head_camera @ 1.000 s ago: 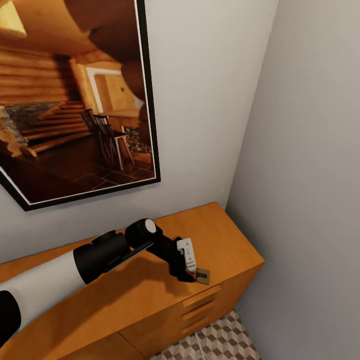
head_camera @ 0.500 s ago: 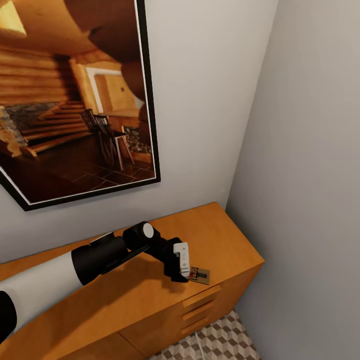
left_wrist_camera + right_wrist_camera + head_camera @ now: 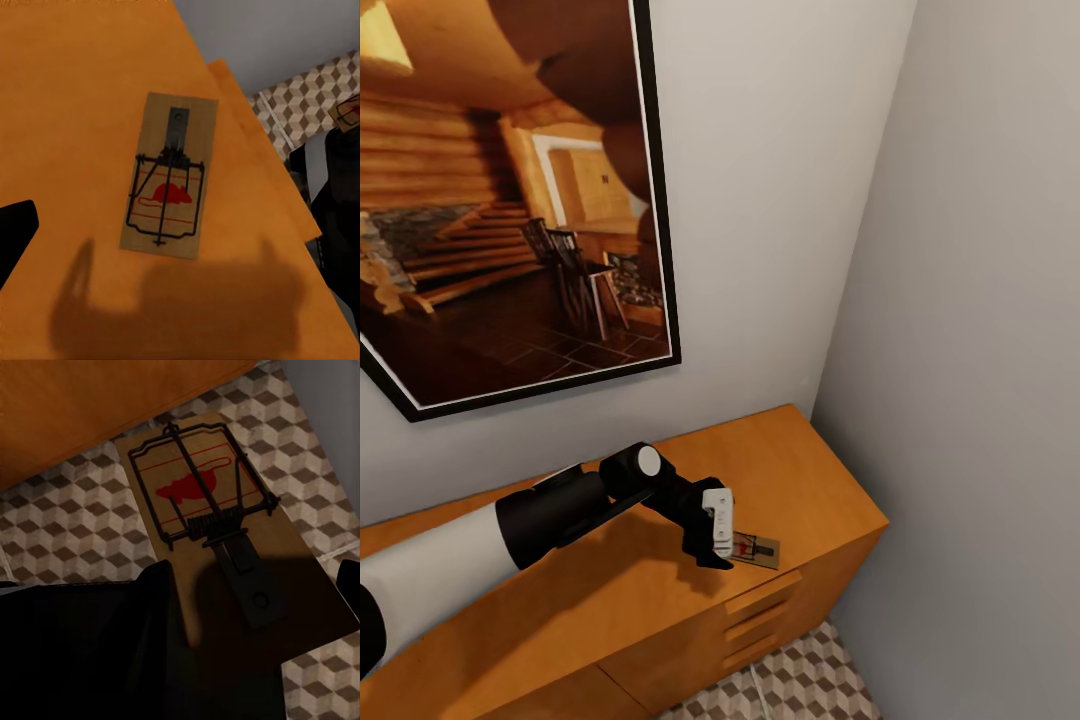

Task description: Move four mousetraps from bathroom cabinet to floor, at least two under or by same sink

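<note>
One mousetrap lies flat on the top of the cabinet, close to the front edge near the cabinet's right end, above the drawer fronts. In the left wrist view this mousetrap shows as a pale wooden board with dark wire, a metal tab and a red mouse print, lying free on the orange-brown surface with no finger touching it. The left hand hangs just beside it, on the side away from the corner, fingers pointing down at the cabinet top; one dark fingertip sits at the edge of the wrist view and the other finger well across from it, so the hand stands wide apart and holds nothing. Its shadow falls on the wood next to the board. A second mousetrap fills the right wrist view, between the dark fingers of the right hand; whether the fingers actually clamp the board cannot be told. Behind it are the bathroom floor, with its cube-pattern tiles, and the cabinet side. The same trap appears small in the left wrist view. On the wall above the cabinet hangs a framed picture of a log interior; grey walls meet at the corner to the right.
</note>
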{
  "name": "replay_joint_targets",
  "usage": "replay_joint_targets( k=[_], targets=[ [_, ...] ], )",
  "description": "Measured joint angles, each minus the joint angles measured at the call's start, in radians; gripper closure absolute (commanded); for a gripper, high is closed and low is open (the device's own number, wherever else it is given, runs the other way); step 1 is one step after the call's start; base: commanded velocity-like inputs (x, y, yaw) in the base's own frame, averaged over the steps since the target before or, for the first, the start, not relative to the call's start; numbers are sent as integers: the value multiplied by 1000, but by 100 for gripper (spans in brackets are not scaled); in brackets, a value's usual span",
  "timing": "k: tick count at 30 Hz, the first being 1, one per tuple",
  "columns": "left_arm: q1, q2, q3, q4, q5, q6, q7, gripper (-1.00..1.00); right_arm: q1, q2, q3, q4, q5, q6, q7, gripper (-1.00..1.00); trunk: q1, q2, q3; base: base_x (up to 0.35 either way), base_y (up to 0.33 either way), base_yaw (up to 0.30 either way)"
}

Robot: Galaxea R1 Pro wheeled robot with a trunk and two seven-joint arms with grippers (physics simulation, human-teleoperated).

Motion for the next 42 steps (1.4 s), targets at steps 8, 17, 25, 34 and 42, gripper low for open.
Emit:
replay_joint_targets(
  k=[8,17,25,34,42],
  targets=[
    [0,6,0,-6,0,-3,-1,-100,0,-2,0,0,0,0,0,100,0,0,0,0,0,0],
    [0,12,1,-12,0,-3,-2,-100,0,-4,0,0,0,0,0,100,0,0,-5,0,0,0],
    [0,33,3,-33,0,-3,-2,-100,0,-3,0,0,0,0,-1,100,0,0,-15,0,0,0],
    [0,58,5,-51,0,-5,-25,-100,0,-1,0,0,0,0,-1,100,0,0,-26,0,0,0],
    [0,61,6,-62,0,-6,-30,-100,0,1,0,0,0,0,-1,100,0,0,-36,0,0,0]
  ],
)
